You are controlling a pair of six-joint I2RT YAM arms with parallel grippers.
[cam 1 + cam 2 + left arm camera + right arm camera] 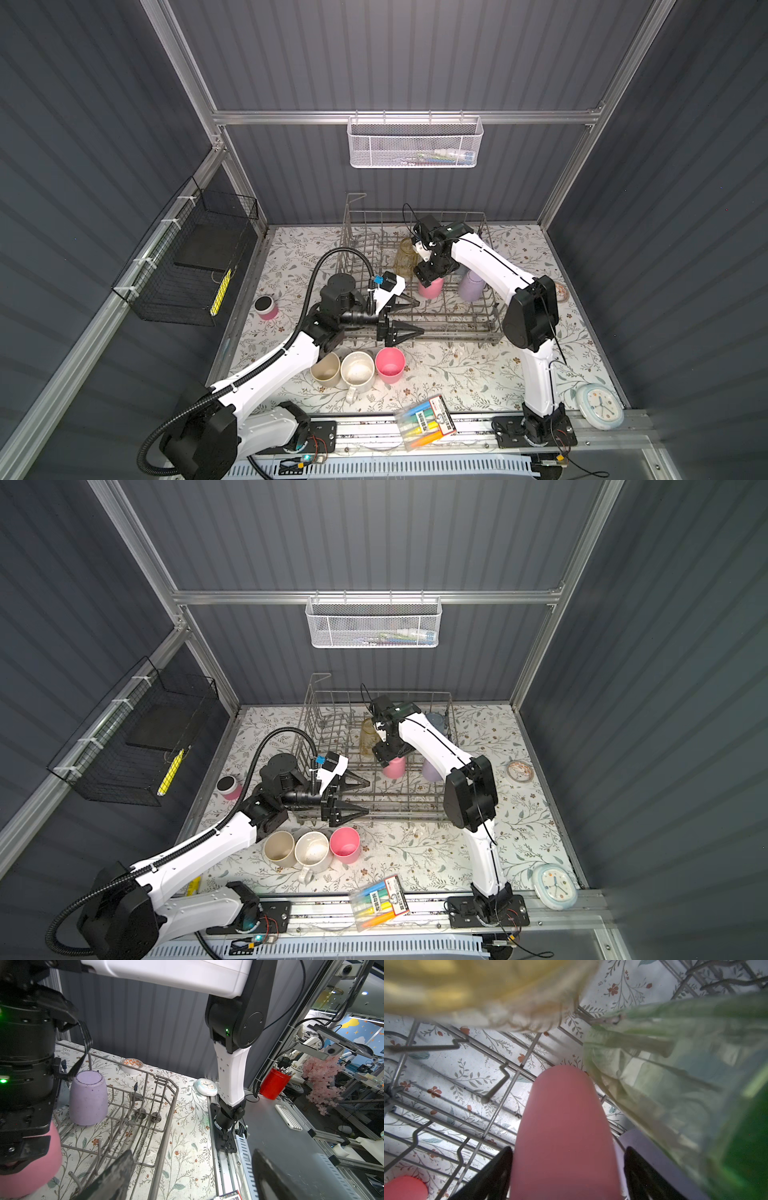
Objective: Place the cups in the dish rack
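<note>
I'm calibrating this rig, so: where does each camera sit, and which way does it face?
Top views: overhead, looking down on the dish rack; left arm and right arm show.
Left wrist: faces across the rack toward the right arm; left claw tips show.
Right wrist: looks down at the inverted pink tumbler; right claw flanks it.
Shared: both wrist views show that tumbler.

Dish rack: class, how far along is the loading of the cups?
Done: the amber glass, green glass and lilac cup sit in the dish rack. In hand: the right gripper has its fingers either side of a pink cup in the rack, not clamped; the left gripper is open and empty. Left: the beige cup, mug and second pink cup on the table.
</note>
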